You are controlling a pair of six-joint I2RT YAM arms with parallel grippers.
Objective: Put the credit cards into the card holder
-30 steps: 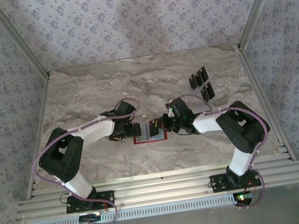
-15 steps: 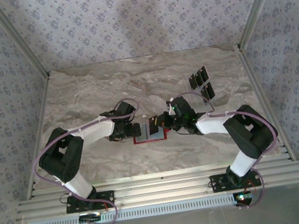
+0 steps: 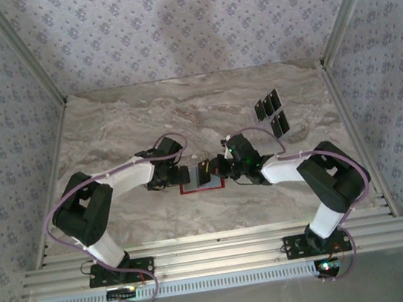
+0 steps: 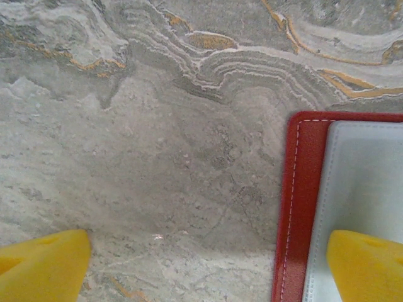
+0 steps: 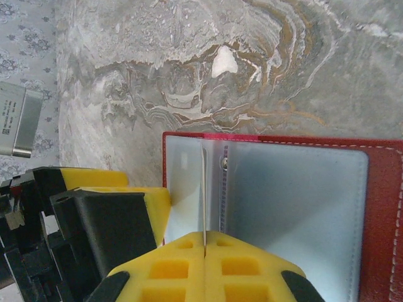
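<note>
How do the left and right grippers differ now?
The left gripper is open and empty; the right gripper is shut on a credit card. The left straddles an edge of the card holder; the right holds its card on edge above the pockets. Both are at the holder.

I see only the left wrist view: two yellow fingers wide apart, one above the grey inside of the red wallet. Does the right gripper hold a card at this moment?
Observer: Yes, the right gripper is shut on one credit card, above the card holder.
Operator: Where does the holder lie?
Observer: Between the left gripper and the right one, in the near middle of the table.
Operator: And the other cards?
Observer: The spare cards lie together farther back, toward the table's right side.
</note>
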